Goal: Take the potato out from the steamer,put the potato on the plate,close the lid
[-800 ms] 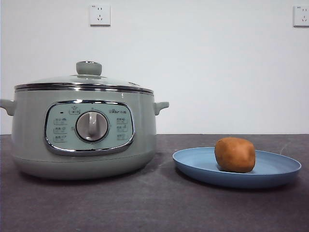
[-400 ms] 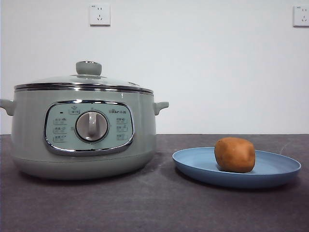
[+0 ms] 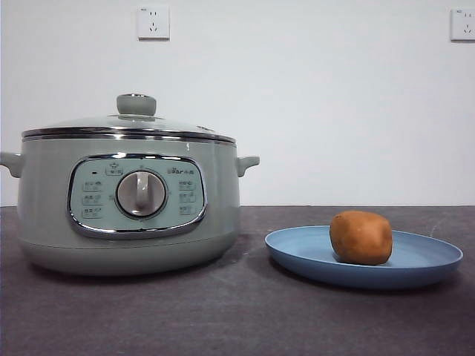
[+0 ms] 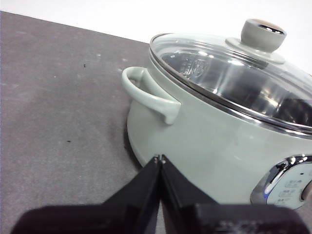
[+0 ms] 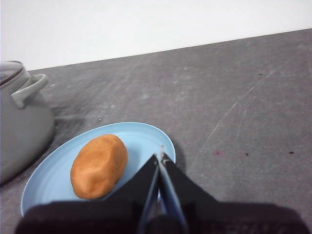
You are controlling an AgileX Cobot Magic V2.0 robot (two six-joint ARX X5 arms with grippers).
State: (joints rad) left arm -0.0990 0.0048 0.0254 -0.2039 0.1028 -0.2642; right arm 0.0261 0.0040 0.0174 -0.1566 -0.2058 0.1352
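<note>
Potato [image 5: 99, 166] on plate [image 5: 146, 136] | right claw [image 5: 161, 155] just beside, closed, apart

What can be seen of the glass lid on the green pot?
The low-domed clear glass lid, chrome-rimmed with a pale green round knob on top, sits level and closed on the pale sage-green steamer. Through the glass the shiny metal inside shows. No gripper touches it.

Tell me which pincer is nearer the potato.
Right. The right pincer hangs just beside the potato over the plate; the left pincer sits by the steamer.
</note>
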